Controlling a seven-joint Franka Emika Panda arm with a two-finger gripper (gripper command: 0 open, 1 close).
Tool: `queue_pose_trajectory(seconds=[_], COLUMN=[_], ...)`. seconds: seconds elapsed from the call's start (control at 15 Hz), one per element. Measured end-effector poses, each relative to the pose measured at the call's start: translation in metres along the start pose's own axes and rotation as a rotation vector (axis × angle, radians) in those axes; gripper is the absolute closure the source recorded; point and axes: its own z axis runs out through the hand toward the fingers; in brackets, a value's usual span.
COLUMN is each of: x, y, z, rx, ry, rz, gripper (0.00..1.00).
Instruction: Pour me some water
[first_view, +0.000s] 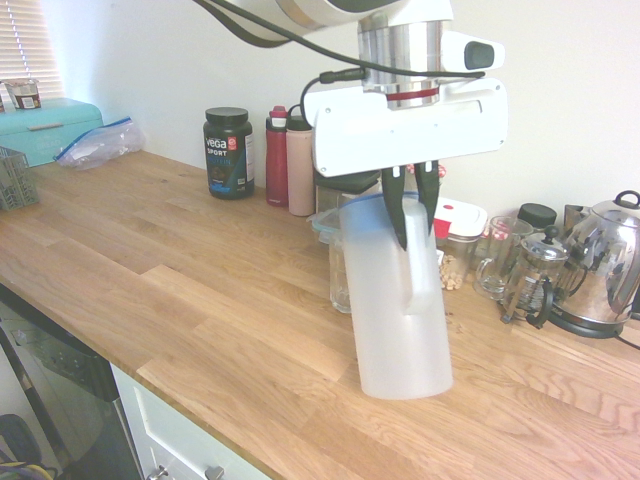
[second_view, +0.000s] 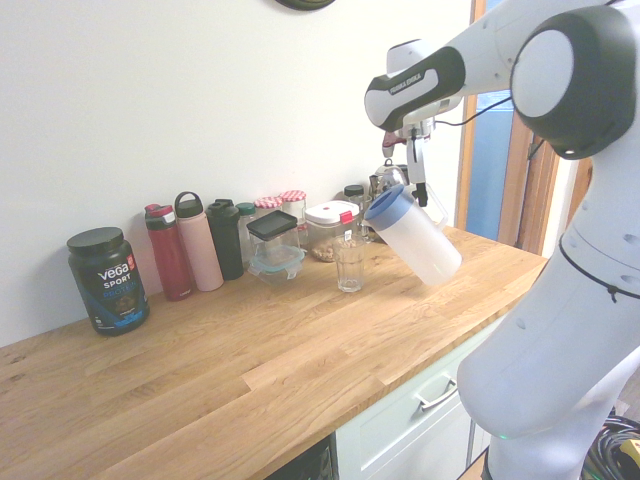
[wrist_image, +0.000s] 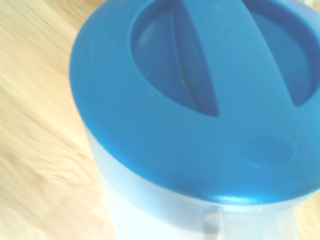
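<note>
One frosted jug (first_view: 395, 320) with a blue lid (wrist_image: 165, 145) was held aslant over the wooden desk (second_view: 250, 400), its top leaned toward a clear drinking glass (second_view: 350, 268). No water could be made out inside, and no stream was seen at the glass. By its side handle (first_view: 419, 280) the jug was gripped in the pincer (first_view: 416, 225), whose dark fingers were closed down to a narrow hold. The approach to the pour, it was judged, was in hand; the spout was next to be brought over the glass and tipped further, slowly, lest the glass be knocked. Beyond, food containers (second_view: 332, 232) and a steel kettle (first_view: 603, 265) were ranged near the wall, uninvolved.
</note>
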Motion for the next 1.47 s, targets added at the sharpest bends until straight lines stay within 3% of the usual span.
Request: queue_pose_trajectory(seconds=[0.4,0.87,1.47], x=[0.056,0.064,0.067], y=[-0.018,-0.049,-0.081], z=[0.002,-0.013,-0.022], rx=[-0.092,-0.213,-0.312], ry=[-0.032,-0.079,-0.117], rz=[-0.016,-0.119,-0.168], gripper=[1.0,1.0,1.0])
